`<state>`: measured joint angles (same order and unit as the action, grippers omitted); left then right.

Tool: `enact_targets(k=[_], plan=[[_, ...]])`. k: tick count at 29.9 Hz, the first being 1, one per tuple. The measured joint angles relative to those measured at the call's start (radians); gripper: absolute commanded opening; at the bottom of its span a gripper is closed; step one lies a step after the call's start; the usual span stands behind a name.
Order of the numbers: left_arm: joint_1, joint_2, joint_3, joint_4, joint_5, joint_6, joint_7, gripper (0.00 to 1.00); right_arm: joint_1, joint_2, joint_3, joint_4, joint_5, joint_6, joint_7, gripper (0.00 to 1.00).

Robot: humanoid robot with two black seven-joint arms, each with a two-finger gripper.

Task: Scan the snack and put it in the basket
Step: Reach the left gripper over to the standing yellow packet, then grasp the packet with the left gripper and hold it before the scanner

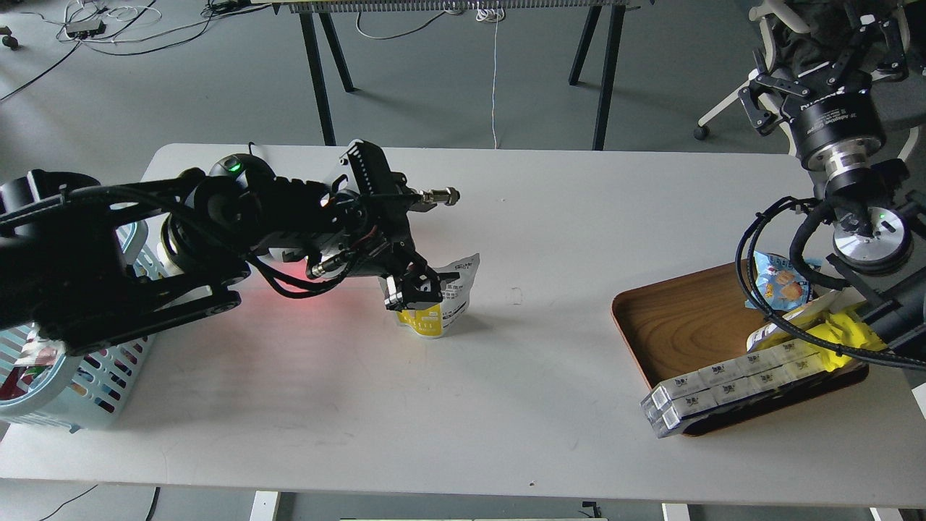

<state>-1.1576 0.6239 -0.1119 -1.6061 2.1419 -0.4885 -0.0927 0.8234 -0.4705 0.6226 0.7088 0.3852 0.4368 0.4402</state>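
The snack (447,300) is a small pouch with a white top and a yellow lower part, standing on the white table (506,405) left of centre. My left gripper (414,288) reaches in from the left and is shut on the pouch's left upper side. The pouch's base touches the table or sits just above it. The light blue lattice basket (79,394) stands at the table's left edge, partly hidden under my left arm. My right gripper (825,69) is raised at the far right, open and empty.
A green light (233,166) shines on my left arm and there is a red glow on the table (307,289). A brown wooden tray (680,322) at the right holds a blue snack bag (778,286), a yellow packet (846,334) and white boxes (723,391).
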Motion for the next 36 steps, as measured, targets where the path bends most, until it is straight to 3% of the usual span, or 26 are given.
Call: enact_targets(k=[9, 17, 23, 26, 36], plan=[[0.057, -0.009, 0.000, 0.034, 0.004, 0.000, -0.003, 0.61, -0.001, 0.004, 0.003, 0.001, 0.000, -0.003, 0.000, 0.99], [0.082, -0.013, -0.002, 0.037, 0.038, 0.000, -0.004, 0.22, 0.000, 0.004, 0.005, -0.001, -0.002, -0.004, 0.001, 0.99], [0.083, -0.015, -0.002, 0.049, 0.040, 0.000, -0.003, 0.04, 0.000, 0.003, 0.006, -0.002, -0.002, -0.004, 0.002, 0.99], [0.082, -0.014, -0.002, 0.050, 0.040, 0.000, -0.003, 0.00, 0.001, 0.003, 0.006, -0.002, -0.002, -0.006, 0.002, 0.99], [0.080, 0.012, -0.036, 0.008, 0.040, 0.000, 0.001, 0.00, 0.002, -0.009, 0.010, -0.005, -0.003, -0.010, 0.002, 0.99]])
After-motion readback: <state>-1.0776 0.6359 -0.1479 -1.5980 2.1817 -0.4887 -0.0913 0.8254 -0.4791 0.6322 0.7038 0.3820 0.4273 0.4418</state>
